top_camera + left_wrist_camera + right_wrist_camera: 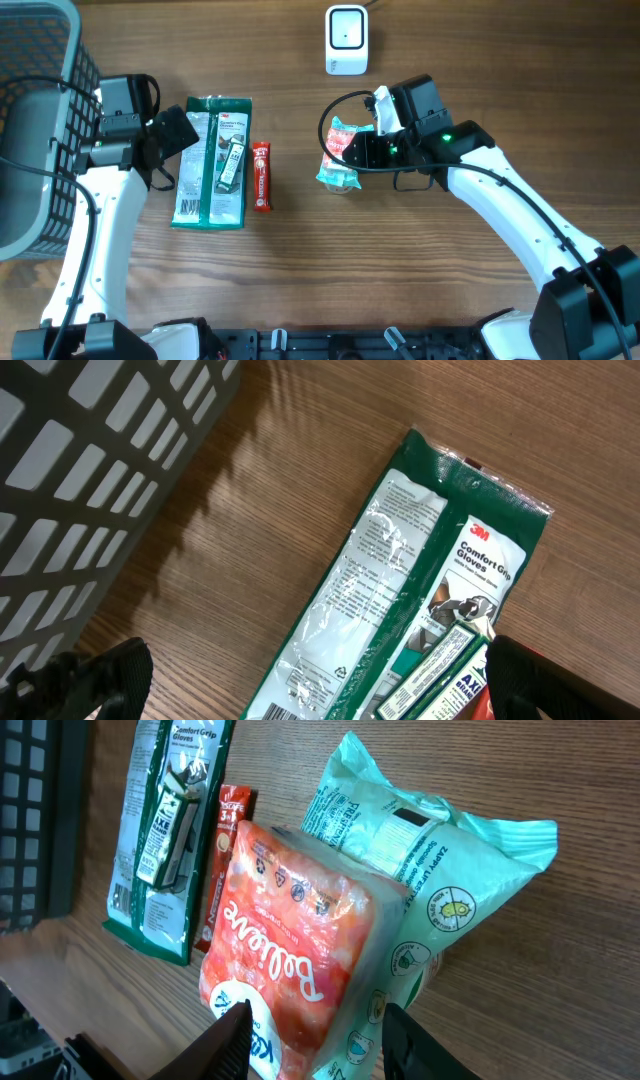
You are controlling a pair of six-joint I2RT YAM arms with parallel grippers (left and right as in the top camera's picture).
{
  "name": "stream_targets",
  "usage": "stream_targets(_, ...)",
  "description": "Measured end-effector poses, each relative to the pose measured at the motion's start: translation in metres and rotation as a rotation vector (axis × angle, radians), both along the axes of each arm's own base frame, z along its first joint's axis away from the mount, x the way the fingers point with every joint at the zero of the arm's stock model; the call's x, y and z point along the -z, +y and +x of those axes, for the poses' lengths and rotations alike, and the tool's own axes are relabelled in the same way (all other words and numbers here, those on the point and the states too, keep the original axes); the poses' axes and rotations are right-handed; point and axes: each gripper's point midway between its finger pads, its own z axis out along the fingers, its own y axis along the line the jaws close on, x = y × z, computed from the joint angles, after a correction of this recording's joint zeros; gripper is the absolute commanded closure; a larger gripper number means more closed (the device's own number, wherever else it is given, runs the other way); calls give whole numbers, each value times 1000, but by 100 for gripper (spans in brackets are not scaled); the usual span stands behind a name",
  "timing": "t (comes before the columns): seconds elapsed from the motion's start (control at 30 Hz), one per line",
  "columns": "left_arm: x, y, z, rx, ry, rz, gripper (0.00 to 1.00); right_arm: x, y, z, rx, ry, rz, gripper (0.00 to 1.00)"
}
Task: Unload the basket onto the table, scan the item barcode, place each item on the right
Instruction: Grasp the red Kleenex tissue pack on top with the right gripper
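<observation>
My right gripper [315,1045] is part open around two packets pressed together: a red-and-white "Bellove" packet [285,945] and a mint-green packet [430,850] behind it. One finger lies on the red side and the other on the green side. From overhead, this pair [338,150] is below the white barcode scanner [346,40], with the right gripper [362,150] on its right side. My left gripper [320,690] is open high above the table near the green gloves pack [400,570]. From overhead, the left gripper [172,135] is at that pack's upper left edge.
The gloves pack [211,160] lies flat with a small green-and-white box [231,165] on top. A red bar [261,175] lies along its right edge. A grey wire basket [35,120] fills the left edge of the table.
</observation>
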Motion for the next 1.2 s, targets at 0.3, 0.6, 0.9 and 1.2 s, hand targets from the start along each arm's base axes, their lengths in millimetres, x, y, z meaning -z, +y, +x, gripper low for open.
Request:
stream_targets(0.3,0,0,0,0,0,0,0,0,0,0,3,2,1,54)
stream_targets(0.6,0,0,0,-2,-1,-1,0,0,0,0,3,2,0,54)
stream_targets(0.9,0,0,0,-2,-1,-1,0,4,-4,-6,5,32,-18,54)
stream_targets(1.2,0,0,0,-2,-1,-1,0,6,-5,-9,5,45,-24,54)
